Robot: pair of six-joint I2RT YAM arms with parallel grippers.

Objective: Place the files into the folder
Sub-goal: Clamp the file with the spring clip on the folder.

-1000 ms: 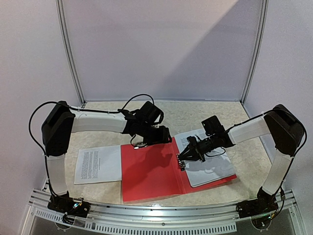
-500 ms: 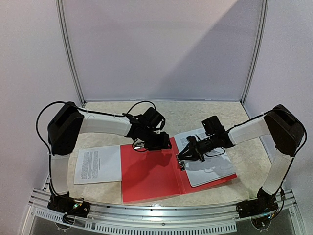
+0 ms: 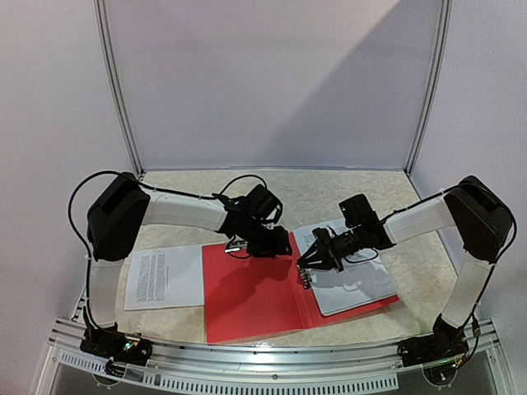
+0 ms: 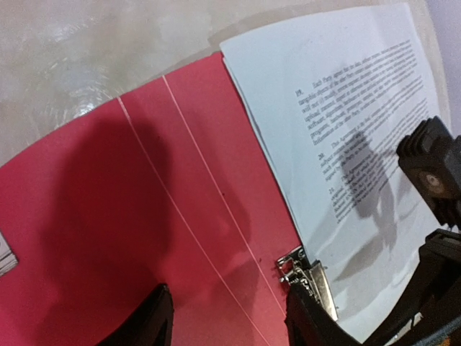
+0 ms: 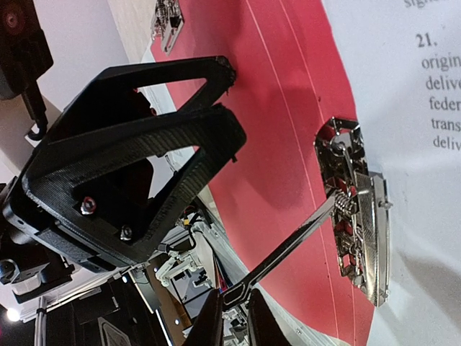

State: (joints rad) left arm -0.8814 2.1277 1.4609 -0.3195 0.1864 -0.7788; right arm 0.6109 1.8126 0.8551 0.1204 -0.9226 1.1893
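The red folder (image 3: 247, 292) lies open on the table. One printed file (image 3: 354, 276) lies on its right cover, and a second file (image 3: 165, 277) lies on the table left of it. My right gripper (image 3: 306, 263) is shut on the thin metal lever (image 5: 288, 249) of the clip (image 5: 356, 216) at the spine, holding the lever raised. My left gripper (image 3: 278, 245) is open and hovers over the folder's far edge by the spine. In the left wrist view my left gripper (image 4: 230, 328) straddles red cover (image 4: 108, 216), with its right finger (image 4: 310, 317) beside the clip (image 4: 308, 272).
White walls and metal posts (image 3: 115, 90) enclose the table on three sides. A metal rail (image 3: 272, 362) runs along the near edge. The two grippers are close together over the spine; my left gripper's black fingers (image 5: 144, 144) show in the right wrist view.
My left arm has moved down and slightly nearer, toward the spine and clip. My right gripper has stayed on the clip lever, shifting very little.
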